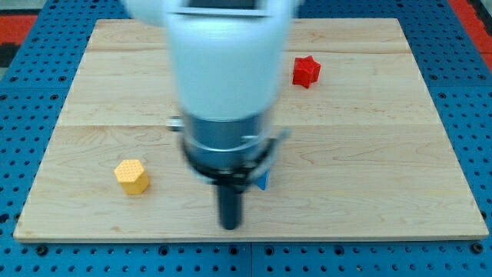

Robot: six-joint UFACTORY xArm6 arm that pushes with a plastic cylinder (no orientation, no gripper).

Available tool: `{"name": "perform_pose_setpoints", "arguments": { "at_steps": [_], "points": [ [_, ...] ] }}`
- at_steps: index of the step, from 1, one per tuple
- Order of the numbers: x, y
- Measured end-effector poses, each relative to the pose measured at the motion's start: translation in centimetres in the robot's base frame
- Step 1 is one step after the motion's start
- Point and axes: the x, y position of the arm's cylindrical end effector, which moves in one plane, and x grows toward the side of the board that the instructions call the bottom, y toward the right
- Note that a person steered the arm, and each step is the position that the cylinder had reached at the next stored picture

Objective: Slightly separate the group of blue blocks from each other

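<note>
My tip [230, 225], a bare smooth dark rod gripping nothing, stood just below-left of a half-hidden blue block [263, 181] on the pale wood-grain board [369, 154].

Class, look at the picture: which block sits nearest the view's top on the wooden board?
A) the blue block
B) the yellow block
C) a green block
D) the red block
D: the red block lies near the view's top right, well above the yellow block at the lower left and the sliver of blue block showing just right of the rod, above my tip. No green block is visible.
</note>
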Motion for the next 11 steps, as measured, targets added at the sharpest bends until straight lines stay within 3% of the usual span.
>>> {"name": "perform_pose_setpoints", "arguments": {
  "at_steps": [1, 2, 5, 7, 11],
  "points": [
    [-1.7, -6.3],
    [-4.7, -6.6],
    [-7.8, -1.7],
    [-8.3, 4.8],
    [-10.5, 6.7]
  ]
}}
